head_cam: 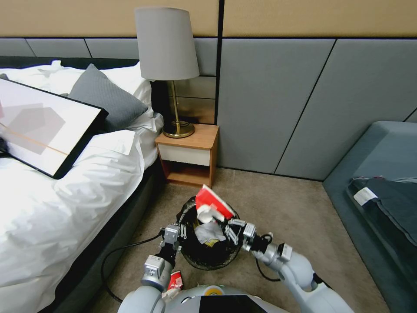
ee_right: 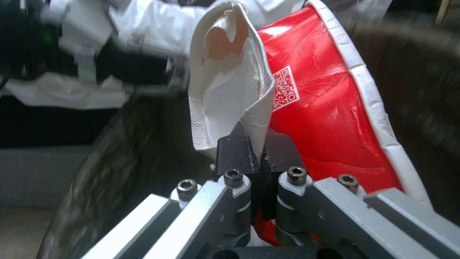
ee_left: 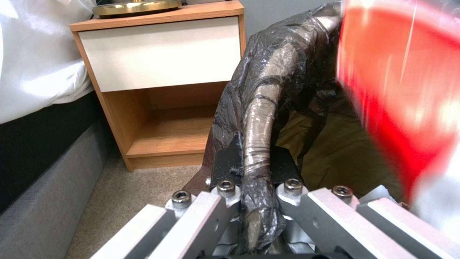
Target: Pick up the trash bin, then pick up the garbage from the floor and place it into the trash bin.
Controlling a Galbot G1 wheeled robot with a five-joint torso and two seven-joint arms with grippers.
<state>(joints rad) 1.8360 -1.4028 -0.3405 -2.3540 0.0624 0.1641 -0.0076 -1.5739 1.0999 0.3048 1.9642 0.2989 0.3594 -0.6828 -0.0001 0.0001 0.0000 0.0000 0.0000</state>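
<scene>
The trash bin, lined with a crinkled black bag, is held up in front of me over the carpet. My left gripper is shut on its near-left rim. In the left wrist view the bagged rim runs between the closed fingers of the left gripper. My right gripper is shut on a crumpled red-and-white wrapper, holding it just above the bin's mouth. The right wrist view shows the wrapper pinched in the right gripper. White crumpled paper lies inside the bin.
A wooden nightstand with a brass lamp stands just beyond the bin. The bed, with a framed picture on it, is at the left. A blue sofa is at the right. A black cable loops out from my left wrist.
</scene>
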